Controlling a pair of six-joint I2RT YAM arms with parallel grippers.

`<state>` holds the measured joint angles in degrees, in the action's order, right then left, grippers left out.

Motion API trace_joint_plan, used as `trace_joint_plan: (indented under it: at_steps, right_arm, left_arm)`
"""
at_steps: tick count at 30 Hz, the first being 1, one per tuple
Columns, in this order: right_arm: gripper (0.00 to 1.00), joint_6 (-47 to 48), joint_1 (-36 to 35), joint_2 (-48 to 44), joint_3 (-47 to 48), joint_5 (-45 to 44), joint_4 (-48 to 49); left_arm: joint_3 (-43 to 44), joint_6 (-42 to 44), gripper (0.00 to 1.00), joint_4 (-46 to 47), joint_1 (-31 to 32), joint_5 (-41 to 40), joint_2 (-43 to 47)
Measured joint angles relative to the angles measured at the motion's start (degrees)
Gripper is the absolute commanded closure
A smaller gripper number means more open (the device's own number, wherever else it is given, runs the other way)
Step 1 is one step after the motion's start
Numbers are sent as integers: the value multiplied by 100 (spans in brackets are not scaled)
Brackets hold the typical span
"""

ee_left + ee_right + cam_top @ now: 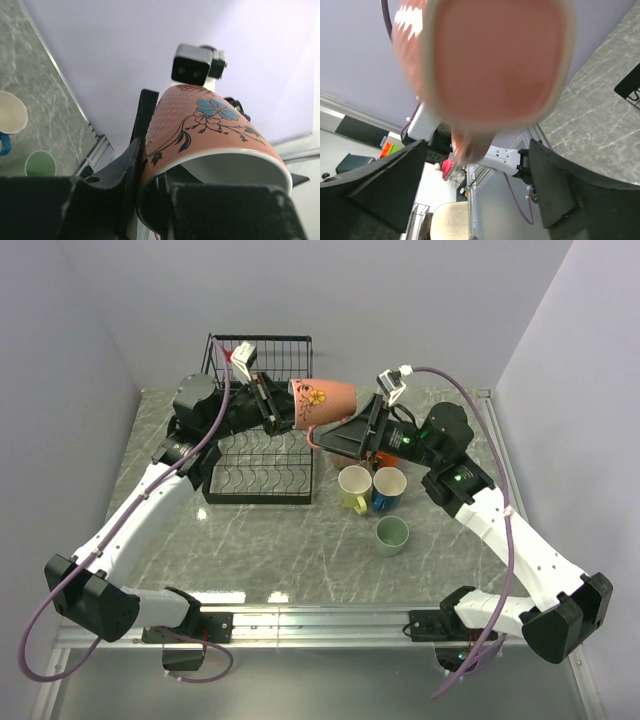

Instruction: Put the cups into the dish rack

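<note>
**A:** What is furthest left?

**B:** The left arm, reaching in over the dish rack [258,498]. The rack is black wire, with a slotted lower tray in front and a raised basket behind.

**A:** And its jaws?

**B:** The left gripper [283,405] is clenched on the rim of a pink cup [325,400]. Its own camera shows the fingers [115,195] pinching the wall, one outside and one inside the mouth. A blue flower is painted on the cup [210,135].

**A:** Where exactly is that cup?

**B:** It is up in the air, lying on its side just by the rack's right end. Its mouth points at the left gripper and its base at the right one.

**A:** Is the right arm holding it too?

**B:** No. The right gripper [335,437] sits at the cup's base with its jaws spread wide. In the right wrist view its fingers [385,190] stand far apart, with the blurred base and handle [495,55] ahead of them.

**A:** And the other cups?

**B:** They stand upright on the bench [270,560], right of the rack. A pale yellow cup [354,487] and a blue cup [389,488] stand side by side, seemingly touching. A green cup [392,534] is near them, closer to the arm bases. Something orange shows under the right gripper, but it is too hidden to identify.
</note>
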<state>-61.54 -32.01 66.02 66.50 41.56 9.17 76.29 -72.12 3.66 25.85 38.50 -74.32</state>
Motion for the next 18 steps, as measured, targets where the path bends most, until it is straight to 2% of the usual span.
trace_joint_plan:
  at_steps: [4,7,8,10,11,13,14,15,17,18]
  right_arm:
    - [28,11,0,146,63,-57,2]
    - [51,2,0,170,103,-140,26]
    - [63,-13,0,170,103,-144,15]
    - [74,-127,0,173,107,-177,35]
    - [84,-170,0,177,142,-203,57]
    - [89,-352,-11,205,201,-229,20]
    - [98,-367,-11,225,221,-221,33]
    - [100,-374,-11,247,254,-214,28]
    - [100,-378,-11,306,313,-203,15]
    - [100,-369,-11,339,350,-195,-4]
  left_arm:
    - [-225,-168,100,282,0,352,-35]
    - [-354,-284,100,398,0,527,-55]
    - [-369,-341,100,457,0,553,-59]
    - [-369,-295,100,584,-48,498,-59]
    - [-369,-291,100,601,-74,492,-59]
    - [-369,-205,100,723,-74,459,-68]
    - [-369,-197,100,756,-76,455,-68]
    - [-369,-199,99,772,-79,448,-68]
    - [-372,-201,93,761,-92,411,-68]
    - [-369,-142,85,728,-103,372,-68]
